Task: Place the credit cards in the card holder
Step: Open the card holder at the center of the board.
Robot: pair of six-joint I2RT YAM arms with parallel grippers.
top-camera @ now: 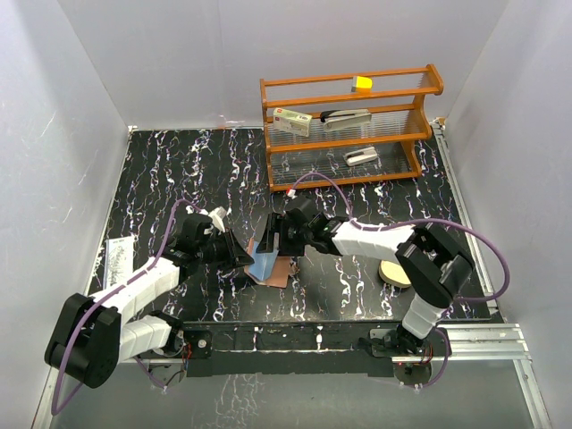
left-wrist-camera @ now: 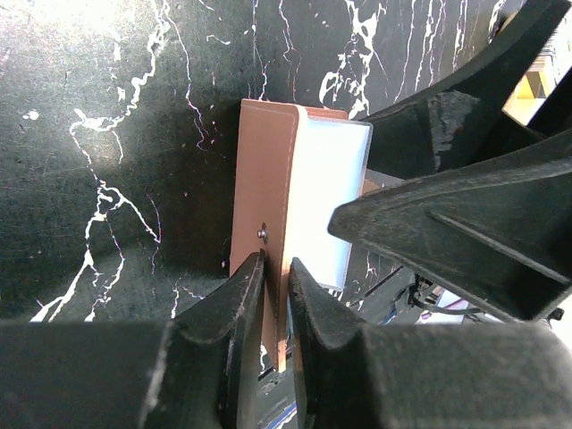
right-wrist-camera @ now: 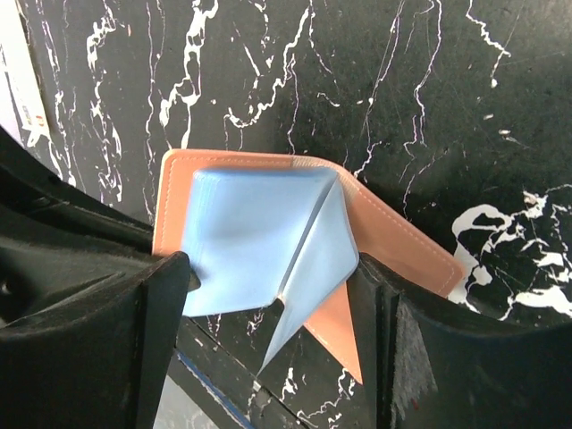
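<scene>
Card holder half behind claws

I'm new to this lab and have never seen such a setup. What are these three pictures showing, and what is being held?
Two robot arms share a black marbled table. The overhead picture shows both; the others come from a camera on each wrist. The left gripper pinches the edge of the reddish-brown card holder. The right gripper has its fingers either side of the light blue inner pocket of that holder. Also there: a wooden rack, a tan oval tray and a white packet.
</scene>
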